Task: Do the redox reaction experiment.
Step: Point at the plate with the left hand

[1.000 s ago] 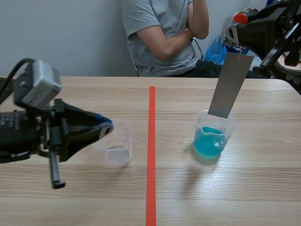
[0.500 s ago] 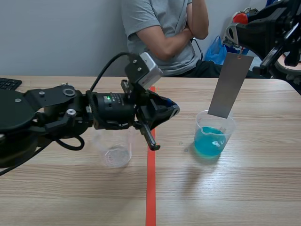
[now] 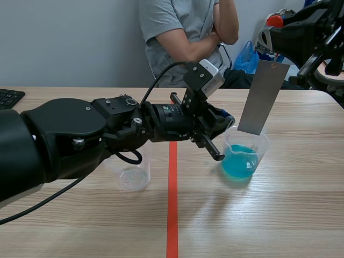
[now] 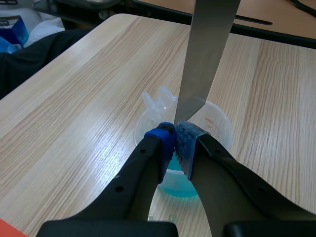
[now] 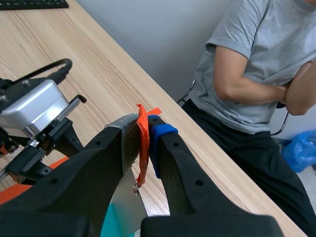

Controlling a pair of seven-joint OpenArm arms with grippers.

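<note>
Since a second ago our left arm [image 3: 107, 134] has swung away from the empty beaker [image 3: 131, 174], crossed the orange-red tape line [image 3: 172, 215] and stretched out to the beaker of blue liquid [image 3: 244, 153], which we take as our landmark. That beaker, the metal strip [image 3: 262, 97] and our right arm [image 3: 306, 37] sit as they did. We see the left jaws pressed together with nothing between them, their pads meeting just over the near rim of the blue beaker and close in front of the strip's lower end. Whether they touch the strip we cannot tell. Our right jaws, raised above and behind the blue beaker, pinch a scrap of orange tape that holds the strip by the hole in its top end. The strip hangs tilted, its cut lower end at the mouth of the blue beaker and above the liquid. The blue beaker stands upright on the worktop [image 3: 290, 215]. The empty beaker stands well apart from it, beyond the tape line and under our left arm. A person [image 3: 188, 37] sits behind the worktop, arms folded, farther off than the blue beaker.
</note>
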